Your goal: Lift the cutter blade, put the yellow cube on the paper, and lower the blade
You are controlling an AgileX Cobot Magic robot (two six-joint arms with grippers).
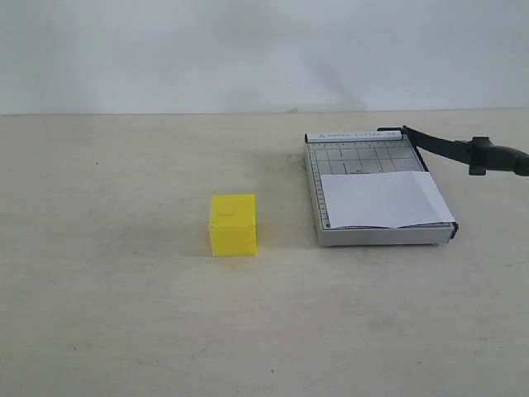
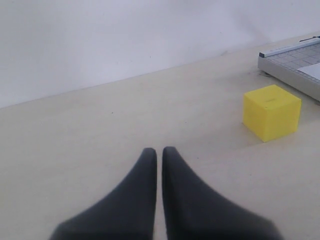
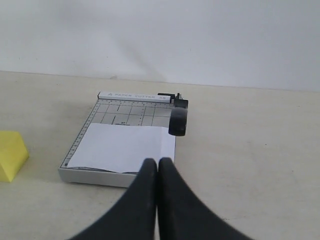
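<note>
The cutter blade (image 1: 446, 149) stands raised off the grey trimmer base (image 1: 355, 157), its thick black handle out past the base's right side. From the right wrist, the blade's handle (image 3: 178, 121) points toward the camera. The white paper (image 1: 384, 199) lies on the base's near half. The yellow cube (image 1: 233, 224) rests on the table left of the trimmer. My left gripper (image 2: 159, 150) is shut and empty, low over the table, with the cube (image 2: 271, 112) well off to one side. My right gripper (image 3: 158, 161) is shut and empty, just short of the paper (image 3: 122, 147). Neither gripper shows in the exterior view.
A beige tabletop (image 1: 124, 289) runs back to a plain white wall (image 1: 207, 50). A corner of the trimmer base (image 2: 287, 62) sits beyond the cube in the left wrist view.
</note>
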